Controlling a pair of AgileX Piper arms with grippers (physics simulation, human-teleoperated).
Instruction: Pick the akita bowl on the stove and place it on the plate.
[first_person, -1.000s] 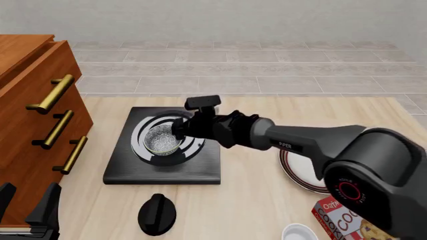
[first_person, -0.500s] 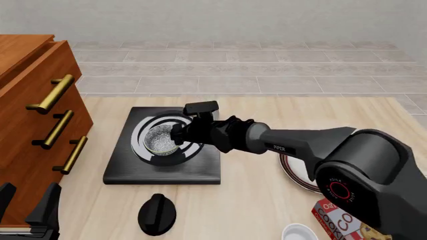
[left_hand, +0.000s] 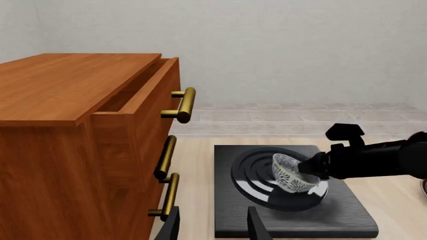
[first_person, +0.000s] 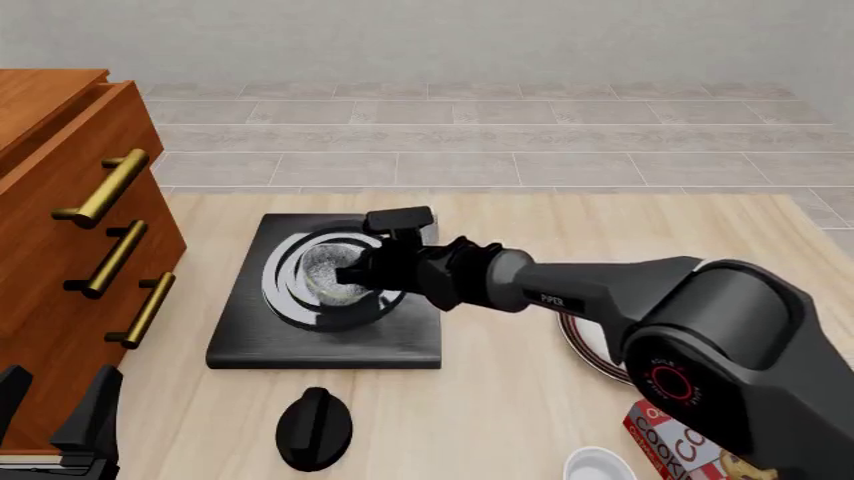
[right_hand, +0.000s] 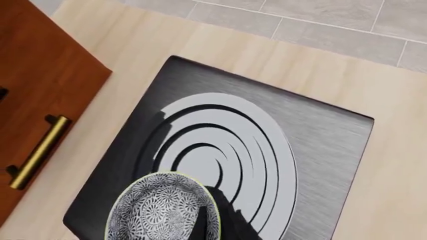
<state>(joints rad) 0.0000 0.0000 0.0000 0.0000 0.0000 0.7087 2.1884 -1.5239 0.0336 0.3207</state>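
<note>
At the lower left of the front view the left claw (first_person: 60, 425) rests by the wooden cabinet (first_person: 67, 250), its two fingers spread apart with nothing between them, taking no part in the work.

Moving right, the stove (first_person: 327, 300) lies at centre-left on the tabletop (first_person: 534, 400), and the akita bowl (first_person: 327, 272) sits over its burner rings. The right claw (first_person: 358, 272) has its fingers pinched on the bowl's right-hand rim, one finger inside and one outside as far as the right wrist view shows; there the bowl (right_hand: 163, 210) sits low and left of centre in the frame.

In the left wrist view the bowl (left_hand: 293, 174) looks tipped, its mouth turned up and toward the right of that frame rather than straight up, and it seems to be just clear of the rings, though I cannot be sure it is fully off them. Being round, it has no long axis; only the direction of its mouth matters.

To do this step well, I judge the grip should be kept firm and the bowl raised well clear of the stove before swinging right, with the wrist levelled on the way.

The plate (first_person: 594, 350) lies at the right, mostly hidden under the right arm.
</note>
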